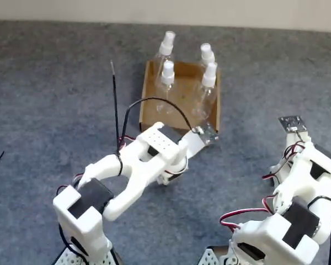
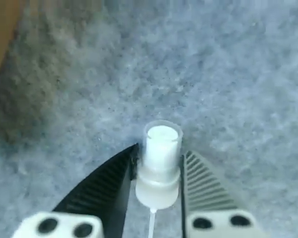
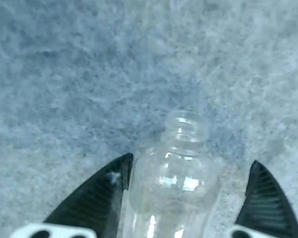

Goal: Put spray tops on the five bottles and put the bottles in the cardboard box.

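found four capped bottles (image 1: 166, 74) in cardboard box (image 1: 146, 94); fifth in hand. pinched spray top (image 2: 161, 163) tight in left gripper (image 2: 161, 150) at box's near corner; had right gripper (image 3: 191, 162) gaping round bare bottle (image 3: 171, 188) off box's right. next prob needed tube (image 2: 151, 223) fed into neck (image 3: 186, 126).

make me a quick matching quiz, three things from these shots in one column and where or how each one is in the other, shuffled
1 spray top
2 bare-necked bottle
3 cardboard box

a holds four capped bottles
b clamped in the left end effector
c no top on, inside the open right end effector

Pairs: 1-b, 2-c, 3-a
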